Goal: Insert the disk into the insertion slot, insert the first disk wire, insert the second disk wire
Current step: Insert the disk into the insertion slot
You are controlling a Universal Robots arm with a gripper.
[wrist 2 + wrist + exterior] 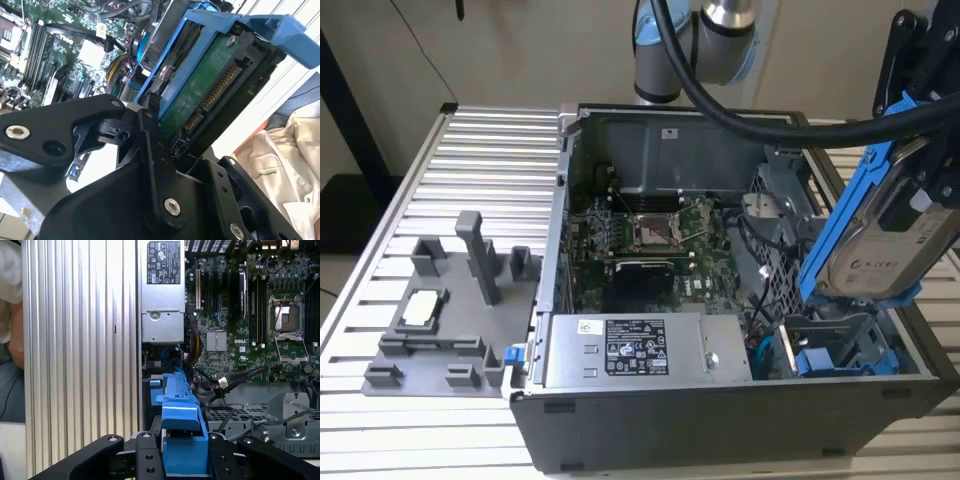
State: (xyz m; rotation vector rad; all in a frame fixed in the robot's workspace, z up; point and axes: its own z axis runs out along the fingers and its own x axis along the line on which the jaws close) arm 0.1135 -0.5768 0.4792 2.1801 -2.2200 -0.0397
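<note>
Black gripper is clenching on the disk, its two fingers pressing against opposite sides of the bright blue carrier frame that is wrapping the drive. In the exterior view the disk is hanging in the air at the right, steeply tilted, with its silver face and pale label turned toward the camera. In the second wrist view its green circuit-board underside and a row of connector pins are facing the lens.

The insertion slot, a grey metal bay with blue plastic fittings, is sitting just below the disk's lower end in the near right corner of the open computer case. The disk is not resting in it.

Beside the slot, a silver power-supply box is lying along the case's near wall, and the green motherboard is lying behind it. Thick black cables are looping down from the arm above the case.

The case is standing on a ribbed metal tabletop. A grey fixture tray is lying on the tabletop at the exterior view's left, well apart from the disk. A person's white garment is showing beyond the tabletop's edge.
</note>
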